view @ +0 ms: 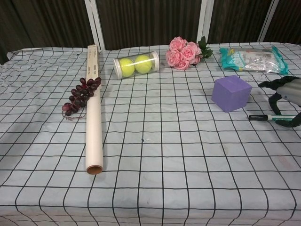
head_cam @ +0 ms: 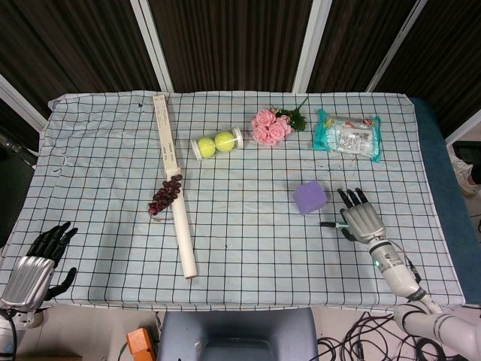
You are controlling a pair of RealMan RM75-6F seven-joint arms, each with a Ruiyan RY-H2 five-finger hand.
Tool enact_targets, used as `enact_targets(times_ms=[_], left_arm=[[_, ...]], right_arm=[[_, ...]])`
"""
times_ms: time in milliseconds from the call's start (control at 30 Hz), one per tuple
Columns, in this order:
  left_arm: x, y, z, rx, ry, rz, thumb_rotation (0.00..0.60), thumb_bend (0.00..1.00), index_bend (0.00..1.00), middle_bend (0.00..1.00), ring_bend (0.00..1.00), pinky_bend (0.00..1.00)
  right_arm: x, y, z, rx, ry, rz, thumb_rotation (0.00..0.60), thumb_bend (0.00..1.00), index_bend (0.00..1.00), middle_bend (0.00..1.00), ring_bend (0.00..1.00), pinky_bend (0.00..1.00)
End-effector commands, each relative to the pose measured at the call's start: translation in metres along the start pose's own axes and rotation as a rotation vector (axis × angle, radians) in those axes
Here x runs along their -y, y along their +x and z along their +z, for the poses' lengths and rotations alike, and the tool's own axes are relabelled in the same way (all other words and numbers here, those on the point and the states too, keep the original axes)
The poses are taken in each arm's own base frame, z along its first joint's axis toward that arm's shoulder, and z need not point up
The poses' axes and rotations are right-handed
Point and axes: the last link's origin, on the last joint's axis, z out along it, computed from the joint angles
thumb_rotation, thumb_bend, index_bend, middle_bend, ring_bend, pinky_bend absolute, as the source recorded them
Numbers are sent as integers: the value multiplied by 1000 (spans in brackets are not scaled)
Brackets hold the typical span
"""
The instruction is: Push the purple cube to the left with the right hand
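The purple cube (head_cam: pixel 310 197) (view: pixel 231 93) sits on the checked cloth, right of the table's middle. My right hand (head_cam: pixel 361 218) (view: pixel 284 101) is just to the right of the cube, apart from it. Its fingers are spread and point toward the far edge, the thumb sticks out toward the cube, and it holds a marker pen. The black-capped pen (head_cam: pixel 328 224) (view: pixel 263 117) is held between the thumb and fingers. My left hand (head_cam: pixel 37 259) is held above the near left corner of the table with its fingers apart and empty; only the head view shows it.
A long cream roll (head_cam: pixel 174 180) (view: pixel 92 113) lies left of centre, with dark grapes (head_cam: pixel 165 194) (view: pixel 81 94) against it. A tube of tennis balls (head_cam: pixel 216 143) (view: pixel 136 64), pink roses (head_cam: pixel 272 126) (view: pixel 184 52) and a teal packet (head_cam: pixel 347 135) (view: pixel 251 59) line the far side.
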Motion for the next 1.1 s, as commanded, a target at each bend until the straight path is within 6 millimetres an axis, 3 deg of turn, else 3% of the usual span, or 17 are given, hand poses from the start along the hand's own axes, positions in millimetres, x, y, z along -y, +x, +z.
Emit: enact_targets(times_ms=[33,200,400,567,800,1100], left_arm=[[0,0,0,-1,0,0,600,436,0,0,0,119],[1,0,0,-2,4,1,600,435,0,0,0,119],[0,-2,2,7,7,7,600,435,0,0,0,119],[-2,-6,7,19,15,20,600,435,0,0,0,119],[-1,-10,15,38,39,34,600,436,0,0,0,119],[-2,-15,22,72,43,39,600,435,0,0,0,119]], right_arm=[[-2,1,-1,-7,-2,-4,600,511,681,58,0,0],[-15,4,-10,-36,-13,-34,600,514,693,71,0,0],[-50,10,-20,-56,-81,-75,600,514,697,78,0,0],[-74,24,-5,-53,-130,-143,600,514,707,92,0,0],[-66,48,35,-68,-128,-235,600,515,722,96,0,0],[-50,49,47,-59,-95,-287,600,515,728,96,0,0]])
